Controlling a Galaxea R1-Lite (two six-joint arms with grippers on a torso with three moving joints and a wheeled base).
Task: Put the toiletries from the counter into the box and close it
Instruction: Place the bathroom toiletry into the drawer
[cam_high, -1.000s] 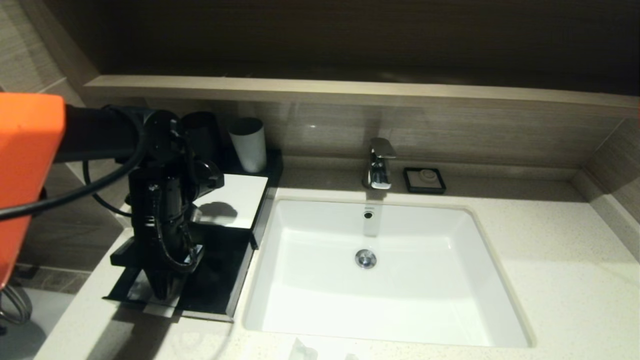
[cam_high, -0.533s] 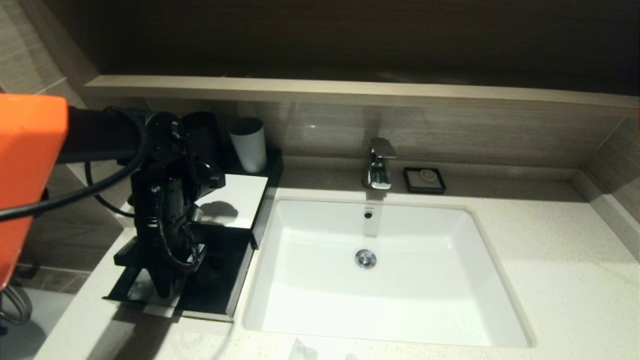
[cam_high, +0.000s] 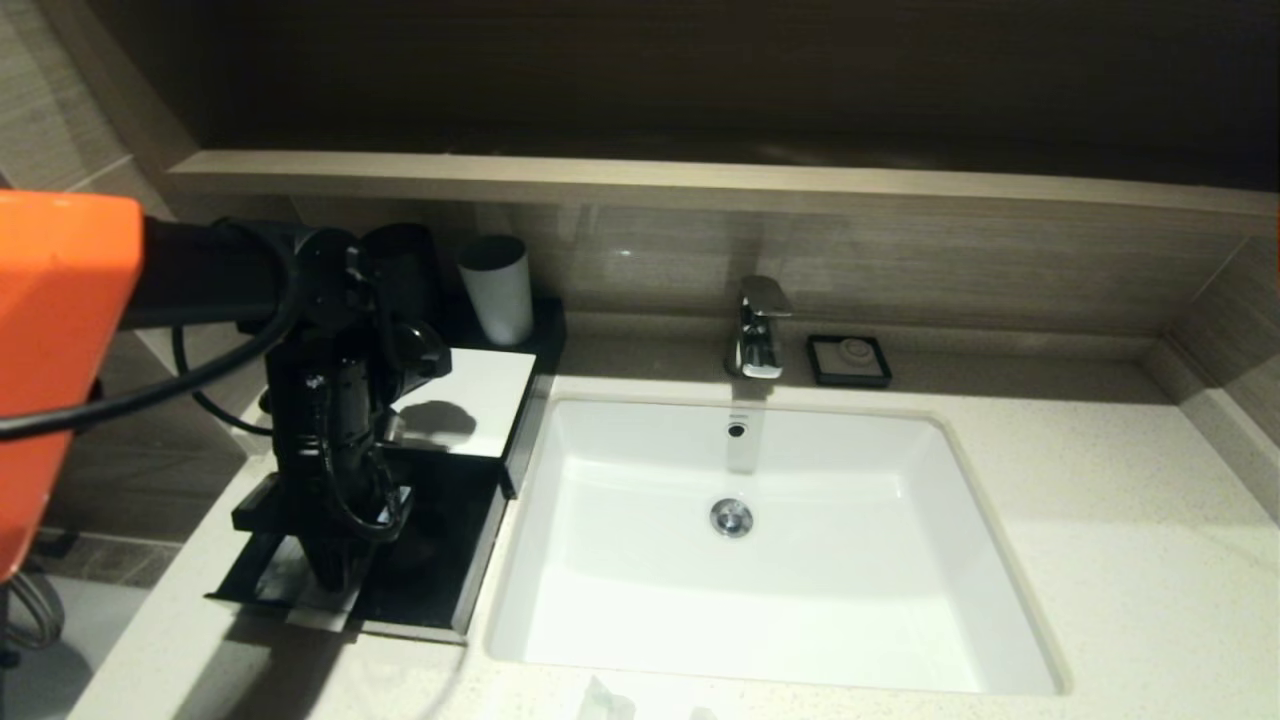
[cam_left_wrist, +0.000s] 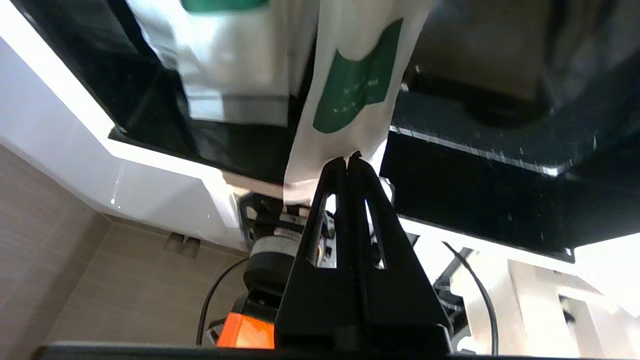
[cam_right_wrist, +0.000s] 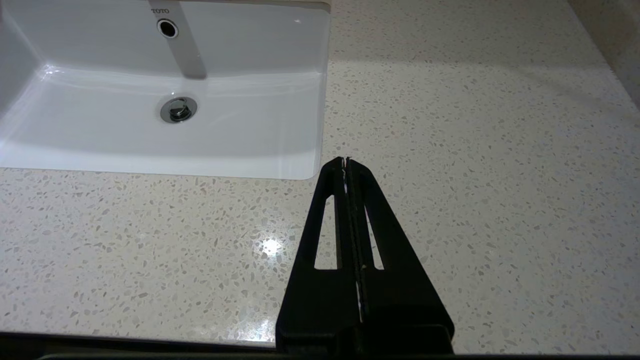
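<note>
Counter (cam_high: 1100, 560): off-white speckled stone, white sink basin (cam_high: 760, 540) set in the middle, wood-grain ledge (cam_high: 700, 185) along the back.
Box (cam_high: 440, 560): black, at the counter's left end beside the basin; white top panel (cam_high: 475, 400) behind, front drawer pulled out toward the counter edge.
Held packet (cam_left_wrist: 357, 95): white with a green patch, pinched at one end between the fingertips, the rest reaching over the open drawer.
Second packet (cam_left_wrist: 235, 65): white with green print, lying in the drawer just beside the held one.
Left gripper (cam_left_wrist: 348, 160): pointing down over the front of the drawer, fingers closed tight on the held packet's edge.
Right gripper (cam_right_wrist: 345, 161): parked low over bare counter near the basin's front right corner, fingers pressed together, holding nothing.
Cup (cam_high: 496, 288): grey, tapered, upright behind the white panel.
Tap (cam_high: 757, 328): chrome, behind the basin.
Soap dish (cam_high: 849, 360): small black square just right of the tap.
</note>
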